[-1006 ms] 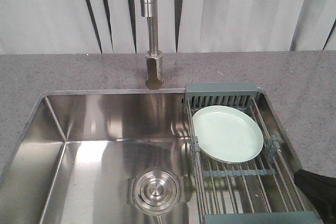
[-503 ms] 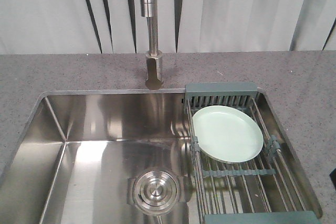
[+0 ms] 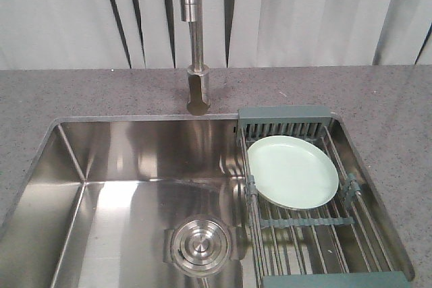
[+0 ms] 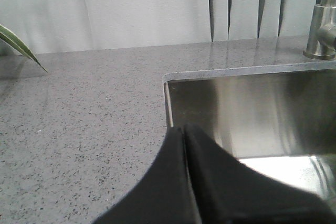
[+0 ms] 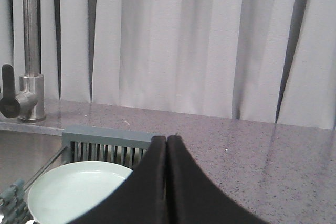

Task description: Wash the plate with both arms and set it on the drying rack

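The pale mint-green plate [image 3: 292, 170] lies flat on the drying rack [image 3: 317, 234], which spans the right end of the steel sink. The plate also shows in the right wrist view [image 5: 79, 192], below and left of my right gripper [image 5: 166, 139], which is shut and empty above the counter by the rack's slotted end [image 5: 107, 140]. My left gripper [image 4: 182, 129] is shut and empty, above the sink's left rim over the counter. Neither arm shows in the front view.
The steel sink basin [image 3: 135, 187] has a round drain strainer [image 3: 200, 244]. The tall steel faucet [image 3: 196, 45] stands behind it on the speckled grey counter [image 3: 101, 92]. A green plant leaf [image 4: 18, 45] pokes in at far left. Grey curtains hang behind.
The black arm part at the front view's lower right corner has withdrawn out of frame. The plate and rack have not moved.
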### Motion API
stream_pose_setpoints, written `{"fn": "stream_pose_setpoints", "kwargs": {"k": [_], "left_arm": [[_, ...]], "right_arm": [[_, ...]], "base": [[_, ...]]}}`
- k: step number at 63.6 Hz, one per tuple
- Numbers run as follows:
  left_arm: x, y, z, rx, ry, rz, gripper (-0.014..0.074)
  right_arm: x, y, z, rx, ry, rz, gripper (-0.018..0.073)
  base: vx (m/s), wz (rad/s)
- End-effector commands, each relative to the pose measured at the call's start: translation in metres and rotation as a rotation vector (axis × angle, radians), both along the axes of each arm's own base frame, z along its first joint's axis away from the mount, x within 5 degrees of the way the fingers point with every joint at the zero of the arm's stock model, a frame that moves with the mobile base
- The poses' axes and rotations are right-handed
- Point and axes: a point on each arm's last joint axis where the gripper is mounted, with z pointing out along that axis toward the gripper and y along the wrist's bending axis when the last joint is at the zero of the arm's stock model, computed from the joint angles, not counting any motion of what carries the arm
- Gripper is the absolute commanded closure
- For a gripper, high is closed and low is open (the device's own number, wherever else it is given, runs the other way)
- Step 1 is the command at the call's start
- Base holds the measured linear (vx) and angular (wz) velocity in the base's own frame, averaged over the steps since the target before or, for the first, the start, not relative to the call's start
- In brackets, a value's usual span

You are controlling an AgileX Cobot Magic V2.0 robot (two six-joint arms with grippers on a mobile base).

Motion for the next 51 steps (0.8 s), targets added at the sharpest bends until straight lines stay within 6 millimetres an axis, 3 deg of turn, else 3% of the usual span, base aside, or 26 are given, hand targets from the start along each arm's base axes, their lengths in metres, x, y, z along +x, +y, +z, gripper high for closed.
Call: {"fn": "stream_pose_setpoints", "kwargs": {"k": [1,51], "left_arm": [[-0.0016,0.0002,0.0161,-0.006,-0.108,0.005,0.0603],[-0.0016,0.0002,0.0161,-0.006,-0.108,0.005,0.0603]], "right_arm": [[-0.0012,-0.0007,0.0057,0.017,-0.072,-0.008,0.0561],[-0.0012,-0.0003,0.0059,0.058,-0.068,0.004,0.0561]], "base": [[0.00,0.00],[0.00,0.00]]}}
